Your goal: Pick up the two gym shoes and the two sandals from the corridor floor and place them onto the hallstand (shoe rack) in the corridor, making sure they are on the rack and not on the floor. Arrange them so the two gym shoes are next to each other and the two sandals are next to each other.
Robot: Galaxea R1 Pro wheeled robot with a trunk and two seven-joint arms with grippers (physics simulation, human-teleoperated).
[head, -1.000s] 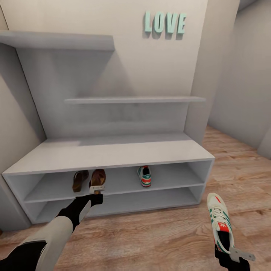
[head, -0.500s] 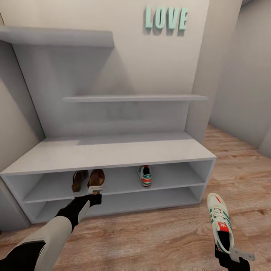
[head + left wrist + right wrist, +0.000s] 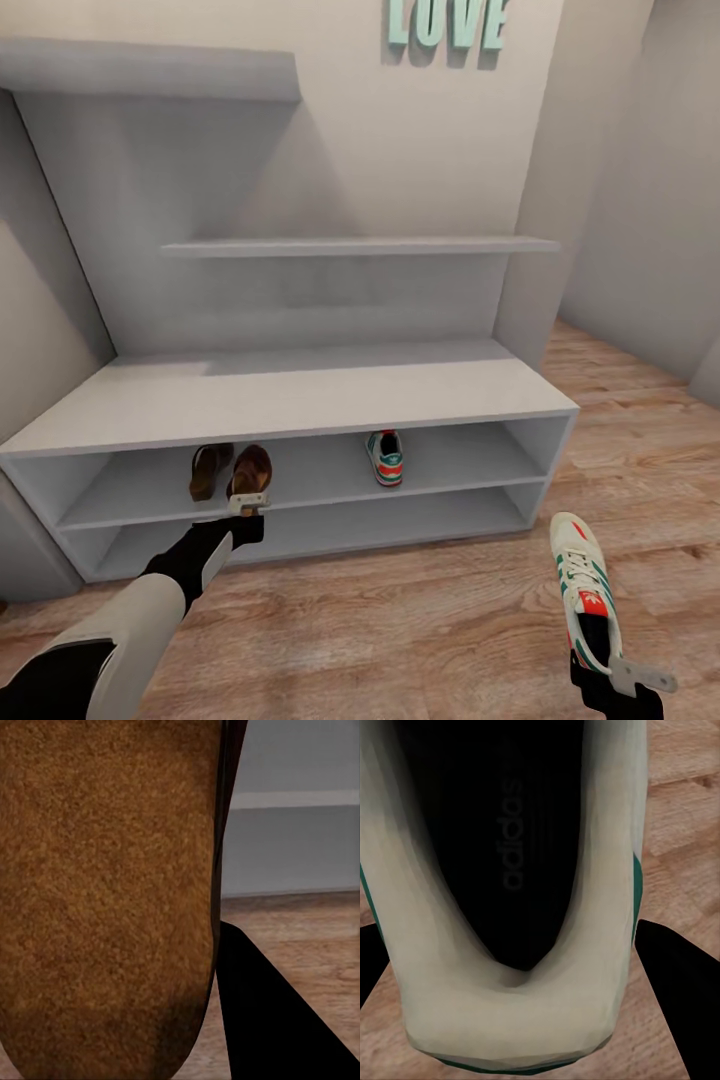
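Pale-grey hallstand [image 3: 300, 400] is being faced head-on, and at its upper shelf a sandal [image 3: 250, 470] is being pinched at the heel by the left gripper [image 3: 247, 505], toe pointing inward, right beside the other sandal [image 3: 209, 470]. Further right a gym shoe [image 3: 385, 457] is already being stored there. Its mate [image 3: 583, 590] is being clamped by the right gripper [image 3: 625, 680], lengthwise toward the rack, off past the right end.

Two-tone robot arm, black and pale grey.
The left hand [image 3: 247, 505] had black fingers and a small pale plate; the right hand [image 3: 625, 683] likewise.
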